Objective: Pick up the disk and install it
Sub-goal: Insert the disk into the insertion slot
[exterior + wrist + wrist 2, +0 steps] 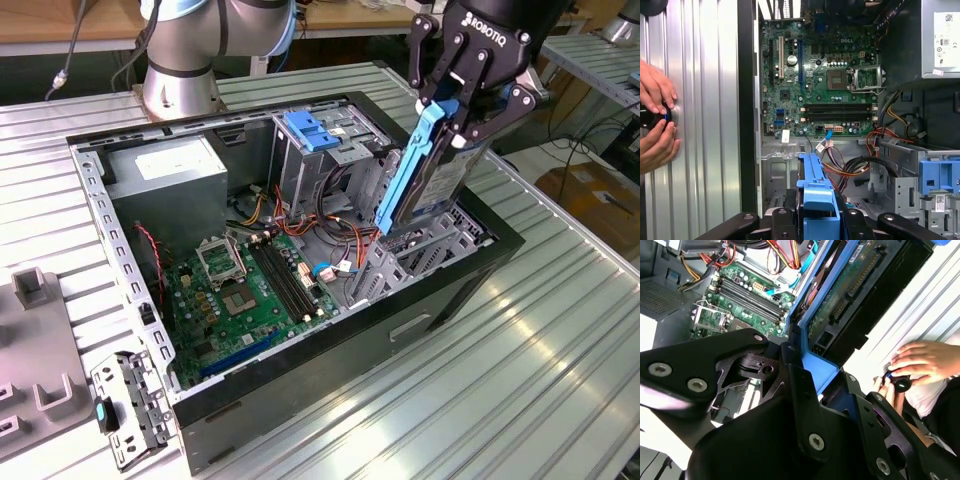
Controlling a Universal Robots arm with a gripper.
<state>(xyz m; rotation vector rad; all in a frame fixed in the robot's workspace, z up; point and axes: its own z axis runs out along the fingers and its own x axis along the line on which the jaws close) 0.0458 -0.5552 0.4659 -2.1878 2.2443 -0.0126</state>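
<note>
Above the open computer case (330,360), the gripper (462,120) is clamped tight on the top end of the disk (436,185). The disk hangs tilted, low end just over the metal rack (452,232). It looks stiff, a bit heavy and easy to break, so its blue plastic edges seem the best place to hold.
</note>
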